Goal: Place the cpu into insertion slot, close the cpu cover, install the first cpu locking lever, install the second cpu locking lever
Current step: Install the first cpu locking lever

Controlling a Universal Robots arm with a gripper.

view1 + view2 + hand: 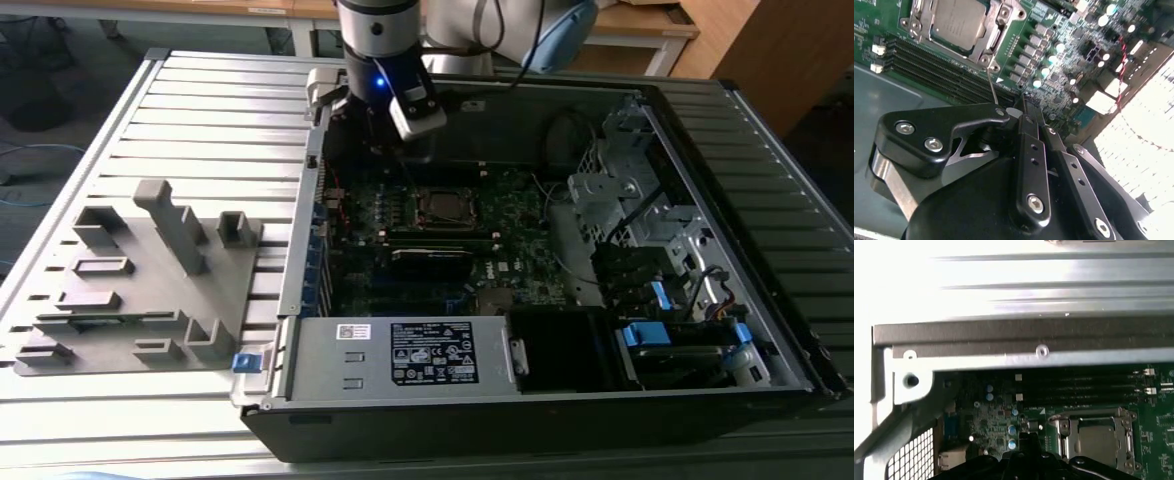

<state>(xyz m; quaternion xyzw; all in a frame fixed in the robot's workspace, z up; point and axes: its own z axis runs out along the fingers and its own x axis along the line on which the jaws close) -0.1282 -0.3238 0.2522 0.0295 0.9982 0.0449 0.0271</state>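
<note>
The cpu lies flat in the insertion slot on the green board inside the open computer case. The silvery cpu cover is down around it, and the chip's metal top shows through the cut-out. One thin wire locking lever stands up from the socket's corner and ends close to my fingertips; whether they touch it I cannot tell. My gripper hangs shut just behind the socket, nearer the case's rear wall, with nothing seen between its fingers.
Long black memory slots run beside the socket. A labelled power supply box fills the case's near side, drive bays the exterior view's right. A grey parts fixture stands on the slatted table at the exterior view's left.
</note>
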